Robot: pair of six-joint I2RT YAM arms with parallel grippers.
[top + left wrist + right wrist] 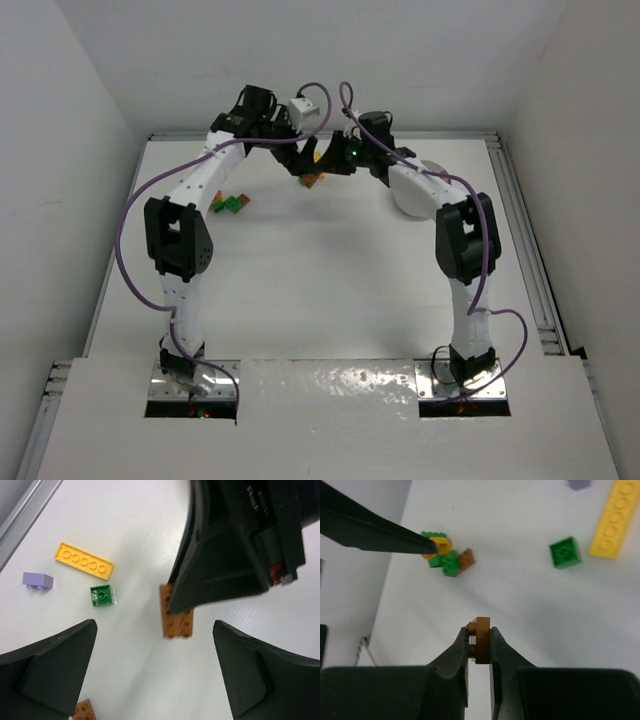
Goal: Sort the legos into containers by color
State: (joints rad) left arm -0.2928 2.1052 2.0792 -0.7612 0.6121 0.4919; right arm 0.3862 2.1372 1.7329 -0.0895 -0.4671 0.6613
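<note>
My right gripper [480, 630] is shut on a flat orange lego [481, 641], held on edge well above the table. In the left wrist view this same orange lego [178, 624] sticks out below the right gripper's black fingers [225, 560]. My left gripper [155, 672] stands wide open right next to it, with nothing between its fingers. On the table lie a long yellow lego [84, 561], a green lego [102, 596], a purple lego [38, 580] and another orange lego [85, 711]. The white dish [405, 203] sits half hidden behind the right arm.
A cluster of green, yellow and brown legos [447, 560] lies to the left, near the left gripper's finger [375, 532]. The two grippers nearly touch at the table's far middle [310, 168]. A metal rail [25, 510] borders the table.
</note>
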